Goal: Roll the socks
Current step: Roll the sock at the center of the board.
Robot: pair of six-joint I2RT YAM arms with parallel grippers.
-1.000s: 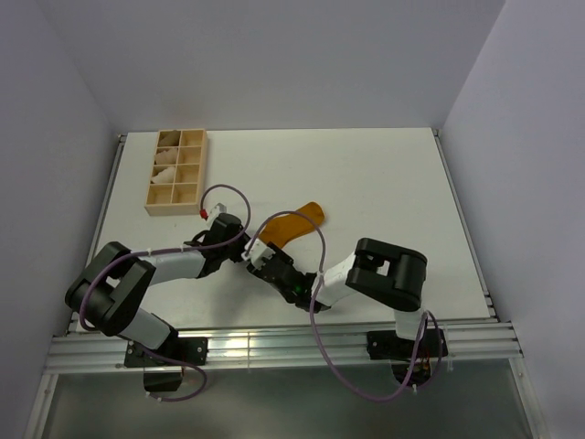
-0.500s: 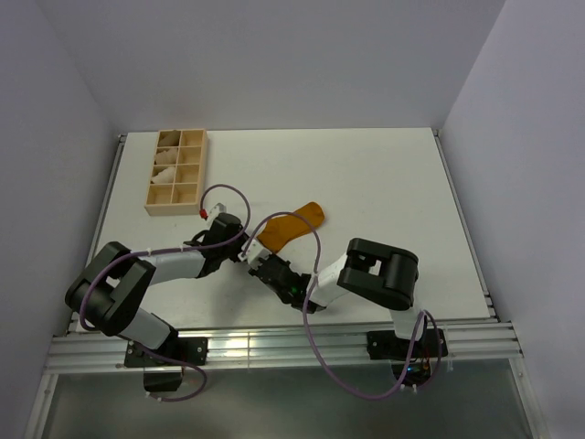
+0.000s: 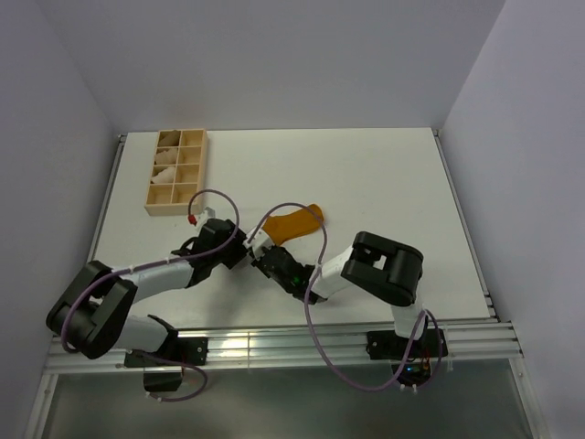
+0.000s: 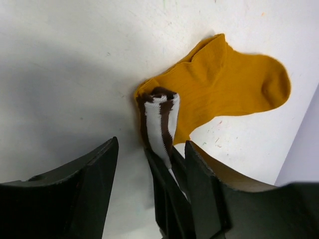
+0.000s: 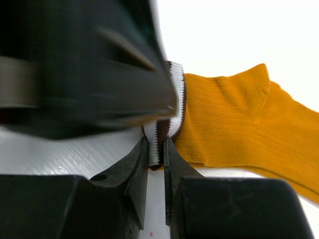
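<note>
The right fingers were pinched almost shut on the striped cuff of the sock. The brown-and-white band stood up between their tips. The left fingers stood well apart and held nothing. In the left wrist view the cuff and the dark right fingers gripping it sat in the gap between them. Whether they touched the left arm's right-hand finger could not be told.

Seen from above, both sets of fingers met on the near part of the counter, a little left of centre. The sock lay flat just beyond them. Its long axis ran from the cuff at the near left to the rounded toe at the far right.

The left wrist view took in the whole mustard foot, heel to toe. The right wrist view cut the toe off and showed the left arm only as a dark blur just above the cuff.

Only the top view caught the wooden box at the far left, well apart from the sock. It was divided into two columns of small compartments. Pale cream bundles lay in the left column, while the right column's contents were too small to make out.
</note>
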